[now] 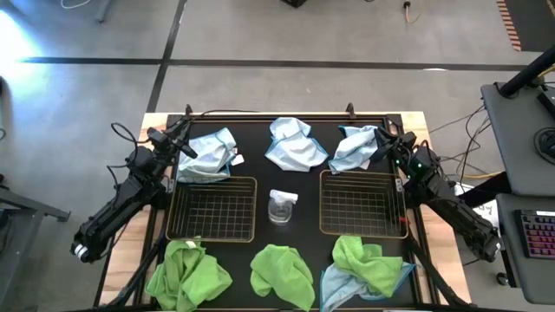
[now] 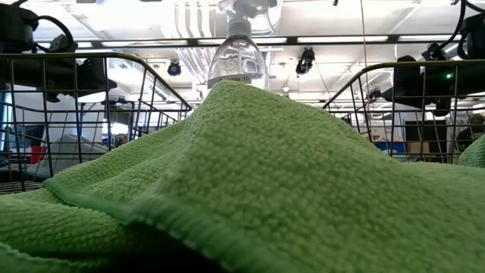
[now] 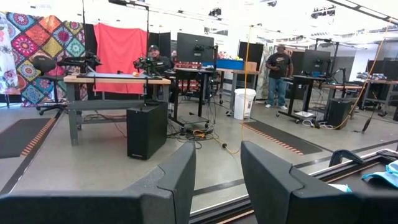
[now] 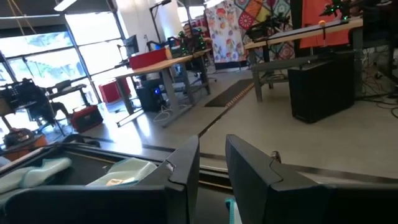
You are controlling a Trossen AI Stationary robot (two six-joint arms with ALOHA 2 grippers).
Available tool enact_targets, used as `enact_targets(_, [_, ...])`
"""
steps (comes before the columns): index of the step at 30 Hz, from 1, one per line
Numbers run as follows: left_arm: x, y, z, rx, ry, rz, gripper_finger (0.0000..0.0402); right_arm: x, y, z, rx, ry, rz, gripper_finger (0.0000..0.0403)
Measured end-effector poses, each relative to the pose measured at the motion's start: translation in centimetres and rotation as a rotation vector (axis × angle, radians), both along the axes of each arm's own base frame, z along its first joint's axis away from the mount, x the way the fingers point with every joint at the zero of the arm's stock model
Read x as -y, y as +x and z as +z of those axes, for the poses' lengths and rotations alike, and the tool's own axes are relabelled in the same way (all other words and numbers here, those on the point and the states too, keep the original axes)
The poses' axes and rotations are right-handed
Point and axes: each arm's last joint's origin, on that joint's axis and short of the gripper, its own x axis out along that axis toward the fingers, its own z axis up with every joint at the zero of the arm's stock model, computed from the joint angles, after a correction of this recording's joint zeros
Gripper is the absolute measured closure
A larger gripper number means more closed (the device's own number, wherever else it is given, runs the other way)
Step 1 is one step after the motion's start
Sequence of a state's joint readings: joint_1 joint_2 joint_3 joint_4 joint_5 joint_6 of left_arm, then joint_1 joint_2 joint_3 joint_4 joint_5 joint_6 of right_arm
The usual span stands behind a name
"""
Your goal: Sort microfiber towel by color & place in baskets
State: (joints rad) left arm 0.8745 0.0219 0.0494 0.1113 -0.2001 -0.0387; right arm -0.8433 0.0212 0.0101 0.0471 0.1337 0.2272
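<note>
Three pale blue microfiber towels lie crumpled along the table's far side: left [image 1: 208, 154], middle [image 1: 293, 143], right [image 1: 354, 147]. Lime green towels [image 1: 186, 273] [image 1: 282, 273] [image 1: 368, 258] lie along the near edge, the right one on top of a fourth blue towel [image 1: 342, 284]. Two bronze wire baskets [image 1: 212, 208] [image 1: 362, 204] stand between the rows with nothing in them. My left gripper [image 1: 182, 143] [image 3: 217, 155] hangs open above the far-left blue towel. My right gripper [image 1: 381, 146] [image 4: 212, 149] hangs open above the far-right one. Both point level toward the far edge.
A clear spray bottle [image 1: 282, 206] [image 2: 239, 53] stands between the baskets. In the low view a green towel [image 2: 265, 174] fills the foreground. Beyond the far edge are workbenches, and people [image 3: 278, 71] stand in the room.
</note>
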Motion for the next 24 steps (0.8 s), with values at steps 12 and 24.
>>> enact_targets(12, [0.0, 0.0, -0.01, 0.0, 0.0, 0.0, 0.0288, 0.0, 0.01, 0.0, 0.0, 0.0, 0.001, 0.033])
enact_targets(24, [0.0, 0.0, -0.01, 0.0, 0.0, 0.0, 0.0288, -0.01, 0.01, 0.02, 0.001, -0.001, 0.003, 0.033])
